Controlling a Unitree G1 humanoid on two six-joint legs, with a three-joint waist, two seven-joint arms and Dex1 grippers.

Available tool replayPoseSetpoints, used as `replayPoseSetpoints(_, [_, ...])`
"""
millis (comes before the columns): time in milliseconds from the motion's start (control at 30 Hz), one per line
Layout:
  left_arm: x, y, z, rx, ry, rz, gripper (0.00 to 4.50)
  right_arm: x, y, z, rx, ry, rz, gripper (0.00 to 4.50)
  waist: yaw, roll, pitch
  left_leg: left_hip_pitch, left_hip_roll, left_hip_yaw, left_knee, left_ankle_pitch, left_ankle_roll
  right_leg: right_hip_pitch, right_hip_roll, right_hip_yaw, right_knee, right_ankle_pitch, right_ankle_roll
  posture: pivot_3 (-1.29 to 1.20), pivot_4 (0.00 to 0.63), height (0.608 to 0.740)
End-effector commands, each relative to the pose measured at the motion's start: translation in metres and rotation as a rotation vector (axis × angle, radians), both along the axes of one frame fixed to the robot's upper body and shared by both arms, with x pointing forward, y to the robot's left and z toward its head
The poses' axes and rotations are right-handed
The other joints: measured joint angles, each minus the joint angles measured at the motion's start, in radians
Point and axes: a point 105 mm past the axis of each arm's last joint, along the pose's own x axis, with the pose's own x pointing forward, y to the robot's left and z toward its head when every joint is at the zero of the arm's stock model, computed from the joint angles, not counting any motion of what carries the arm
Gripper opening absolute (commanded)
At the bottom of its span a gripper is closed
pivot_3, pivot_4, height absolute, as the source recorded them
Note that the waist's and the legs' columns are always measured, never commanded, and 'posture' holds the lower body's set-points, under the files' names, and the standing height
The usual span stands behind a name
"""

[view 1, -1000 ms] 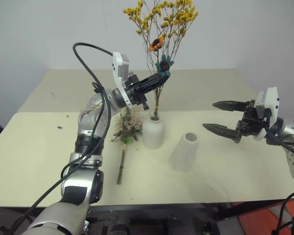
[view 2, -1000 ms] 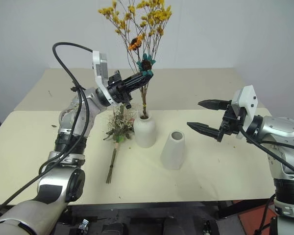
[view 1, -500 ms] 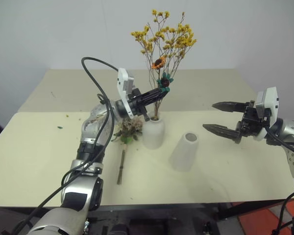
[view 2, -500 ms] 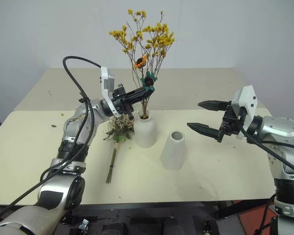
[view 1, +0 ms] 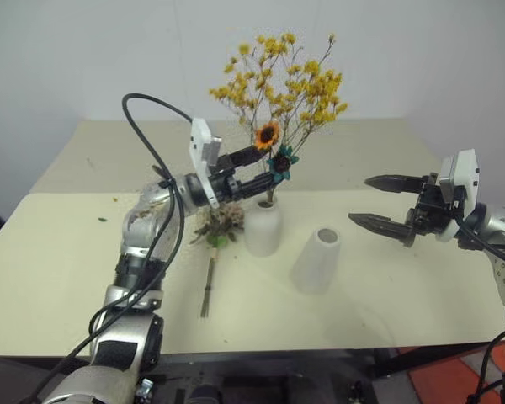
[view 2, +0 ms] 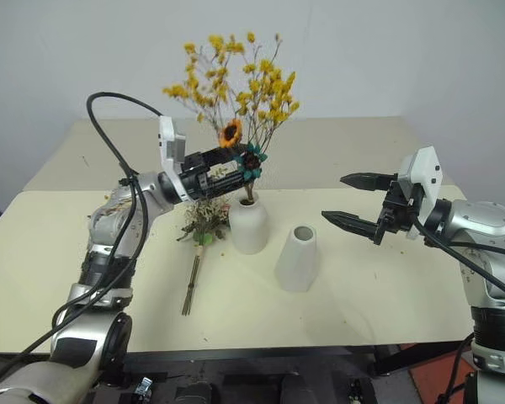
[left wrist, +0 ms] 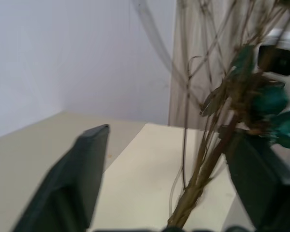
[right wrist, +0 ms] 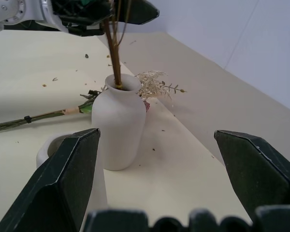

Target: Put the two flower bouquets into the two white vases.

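Two matte white vases (view 1: 263,227) (view 1: 316,261): squat rounded, tapered cone

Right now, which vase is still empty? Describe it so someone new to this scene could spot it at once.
On the cream table, look just in front of the two white vases' middle: the round-shouldered vase holds the yellow bouquet. Beside it, nearer the right gripper, stands the cone-shaped vase. It is plain, tapered, with an open dark mouth and no stems.
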Motion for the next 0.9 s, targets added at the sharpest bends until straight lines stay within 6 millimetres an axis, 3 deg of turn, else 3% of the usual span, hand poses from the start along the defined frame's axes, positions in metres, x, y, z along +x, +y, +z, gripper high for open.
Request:
replayPoseSetpoints(33, [-0.006, 0.012, 0.004, 0.011, -0.024, 0.052, 4.48, -0.001, -0.003, 0.013, 0.006, -0.051, -0.005, 4.45, 0.001, 0.0, 0.0, 0.0, 0.0, 0.0, 0.0, 0.0, 0.0, 0.0, 0.0, 0.0, 0.0, 0.0, 0.0, 0.0, 0.15, 0.74])
replayPoseSetpoints(200, [0.006, 0.016, -0.006, 0.056, -0.001, 0.157, 4.48, 0.003, -0.003, 0.014, 0.007, -0.053, -0.004, 4.45, 0.005, 0.0, 0.0, 0.0, 0.0, 0.0, 0.0, 0.0, 0.0, 0.0, 0.0, 0.0, 0.0, 0.0, 0.0, 0.0, 0.15, 0.74])
replayPoseSetpoints(500, [0.024, -0.006, -0.007, 0.138, 0.012, 0.183, 4.48, 0.006, 0.0, 0.013, 0.016, -0.055, -0.004, 4.45, 0.005, 0.0, 0.0, -0.001, 0.0, 0.0, 0.0, 0.0, 0.0, 0.0, 0.0, 0.0, -0.001, 0.0, 0.0, 0.0, 0.15, 0.74])
replayPoseSetpoints(633, [0.013, -0.009, -0.009, 0.202, -0.01, 0.103, 4.48, 0.004, -0.002, 0.012, 0.019, -0.057, -0.011, 4.45, -0.003, 0.0, 0.0, 0.0, 0.0, 0.0, 0.0, 0.0, 0.0, 0.0, 0.0, 0.0, -0.001, 0.0, 0.0, 0.0, 0.15, 0.74])
replayPoseSetpoints(900, [-0.007, 0.018, -0.024, 0.331, 0.021, 0.089, 4.48, 0.0, -0.005, 0.01, 0.018, -0.052, -0.023, 4.45, -0.002, 0.0, 0.0, 0.0, 0.0, 0.0, 0.0, 0.0, 0.0, 0.0, 0.0, 0.0, 0.0, 0.0, 0.0, 0.0, 0.15, 0.74])
